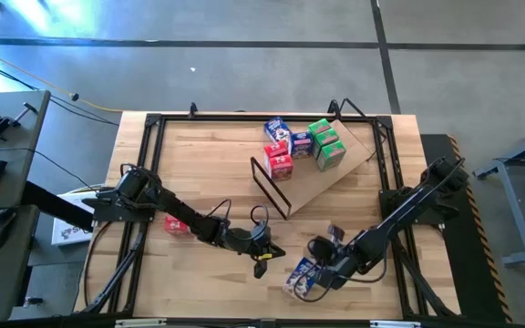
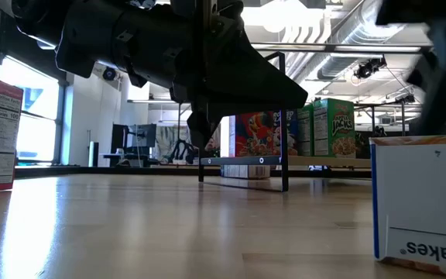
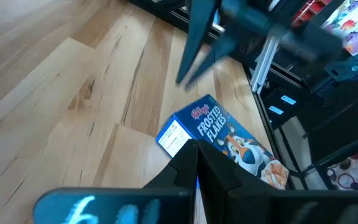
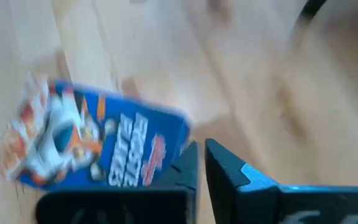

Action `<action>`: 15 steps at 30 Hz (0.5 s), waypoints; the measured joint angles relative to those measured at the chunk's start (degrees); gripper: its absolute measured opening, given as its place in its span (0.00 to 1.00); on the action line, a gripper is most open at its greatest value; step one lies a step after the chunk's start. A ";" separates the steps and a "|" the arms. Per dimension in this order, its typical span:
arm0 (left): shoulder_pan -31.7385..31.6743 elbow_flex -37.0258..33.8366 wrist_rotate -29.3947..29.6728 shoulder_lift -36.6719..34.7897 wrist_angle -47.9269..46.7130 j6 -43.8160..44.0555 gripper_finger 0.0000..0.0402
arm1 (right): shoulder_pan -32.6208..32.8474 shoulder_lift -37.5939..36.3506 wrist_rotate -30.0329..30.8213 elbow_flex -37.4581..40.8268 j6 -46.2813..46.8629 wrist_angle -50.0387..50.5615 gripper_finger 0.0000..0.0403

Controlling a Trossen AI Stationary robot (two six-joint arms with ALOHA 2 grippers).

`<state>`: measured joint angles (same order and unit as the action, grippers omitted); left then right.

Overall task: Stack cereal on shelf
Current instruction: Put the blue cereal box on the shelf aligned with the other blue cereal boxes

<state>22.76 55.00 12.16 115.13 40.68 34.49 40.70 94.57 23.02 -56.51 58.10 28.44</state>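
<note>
Currently both tools are closed and empty, low over the front of the worktop [image 1: 199, 173].

Left tool [image 1: 264, 258]: fingers [image 3: 194, 168] pinched together, nothing between them, hovering near front-centre of the worktop. Its wrist view looks straight at the blue Frosted Flakes box [image 1: 303, 278].

Right tool [image 1: 328, 266]: fingers [image 4: 219, 163] nearly touching, nothing gripped, sitting just beside that blue box; cannot tell whether it touches the box. Box lies flat on its back at the front right, printed face up.

Shelf [image 1: 322, 178]: slanted plywood board at rear centre-right, black wire frame [image 1: 270, 185] along its lower edge. A cluster of cereal boxes [image 1: 301, 146] sits at its upper end: red, blue and green ones, packed close. In the low view they stand upright behind the frame.

One more red box [image 1: 177, 225] lies on the worktop by the left arm, well apart from the shelf.
</note>
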 joint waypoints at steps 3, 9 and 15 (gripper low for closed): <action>-0.13 0.00 -0.66 0.00 -0.02 1.72 0.00 | -0.16 -1.47 0.92 -4.31 -1.19 6.24 0.03; -1.31 0.02 -1.82 0.31 -0.33 6.14 0.00 | 4.15 -1.41 -7.83 -7.15 9.01 9.49 0.03; -4.23 0.00 -2.89 0.41 -0.91 7.44 0.00 | 6.63 1.42 -5.32 -3.43 19.91 6.56 0.03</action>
<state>18.53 55.00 9.28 115.54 39.77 41.93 47.33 96.00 17.70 -59.94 78.01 34.99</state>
